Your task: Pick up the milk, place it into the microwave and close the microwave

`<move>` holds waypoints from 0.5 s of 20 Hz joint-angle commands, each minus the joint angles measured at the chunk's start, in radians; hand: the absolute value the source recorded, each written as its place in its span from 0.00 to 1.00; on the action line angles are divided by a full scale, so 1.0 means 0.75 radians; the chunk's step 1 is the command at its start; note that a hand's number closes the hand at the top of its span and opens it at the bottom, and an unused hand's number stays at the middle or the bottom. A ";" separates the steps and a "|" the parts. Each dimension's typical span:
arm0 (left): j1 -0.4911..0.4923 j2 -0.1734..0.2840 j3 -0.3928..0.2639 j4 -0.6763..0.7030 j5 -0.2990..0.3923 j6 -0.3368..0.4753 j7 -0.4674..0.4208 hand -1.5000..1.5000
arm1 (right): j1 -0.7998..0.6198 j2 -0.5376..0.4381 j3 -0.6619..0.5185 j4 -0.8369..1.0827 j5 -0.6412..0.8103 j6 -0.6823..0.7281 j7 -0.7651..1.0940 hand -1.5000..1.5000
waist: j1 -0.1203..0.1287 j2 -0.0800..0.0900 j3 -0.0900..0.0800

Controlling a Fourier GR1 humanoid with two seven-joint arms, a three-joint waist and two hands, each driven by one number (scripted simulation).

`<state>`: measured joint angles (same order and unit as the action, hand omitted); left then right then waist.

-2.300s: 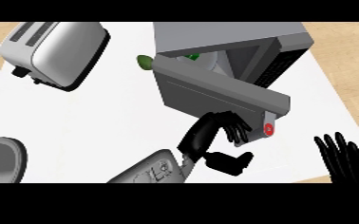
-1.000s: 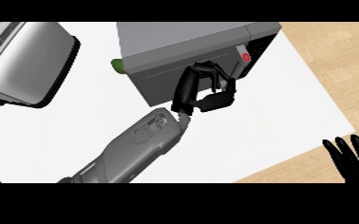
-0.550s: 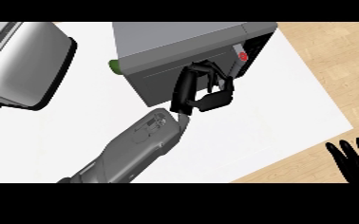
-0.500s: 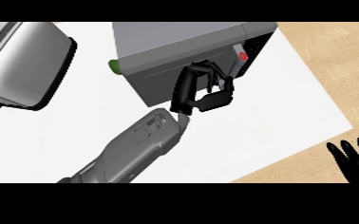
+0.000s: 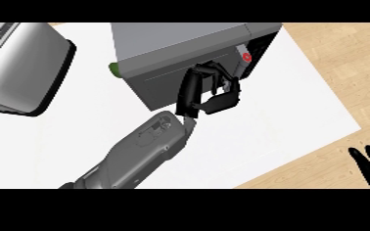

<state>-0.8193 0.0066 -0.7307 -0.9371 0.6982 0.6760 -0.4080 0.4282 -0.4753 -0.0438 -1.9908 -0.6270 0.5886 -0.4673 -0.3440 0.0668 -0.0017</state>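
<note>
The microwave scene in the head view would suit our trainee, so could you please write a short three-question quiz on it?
1. True or false: the microwave door is shut.
2. Which hand touches the door? A) the left hand B) the right hand C) both
3. Fill in: a small ___ thing peeks out past the microwave's left side.

Key:
1. True; the door lies flush and the milk does not show.
2. A; the right hand only shows fingertips at the view's lower right edge.
3. Green.
</note>
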 commanded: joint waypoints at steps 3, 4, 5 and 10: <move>-0.131 -0.008 0.046 0.133 0.037 -0.048 0.008 1.00 | 0.024 -0.003 0.016 -0.013 -0.082 0.032 0.008 0.00 | -0.016 0.030 0.003; -0.140 -0.008 0.049 0.131 0.038 -0.043 0.000 1.00 | 0.030 -0.005 0.022 -0.019 -0.086 0.033 0.015 0.00 | -0.019 0.030 0.002; -0.132 -0.008 0.051 0.133 0.052 -0.051 0.002 1.00 | 0.031 -0.020 0.006 -0.012 -0.086 0.040 0.016 0.00 | -0.019 0.032 0.002; -0.146 -0.009 0.052 0.149 0.066 -0.042 -0.026 1.00 | 0.046 -0.037 -0.003 -0.043 -0.119 0.045 0.031 0.00 | -0.028 0.029 0.002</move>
<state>-0.8312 0.0026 -0.7367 -0.9214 0.7301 0.6818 -0.4461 0.4545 -0.4954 -0.0421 -2.0154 -0.7006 0.6094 -0.4427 -0.3500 0.0711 -0.0003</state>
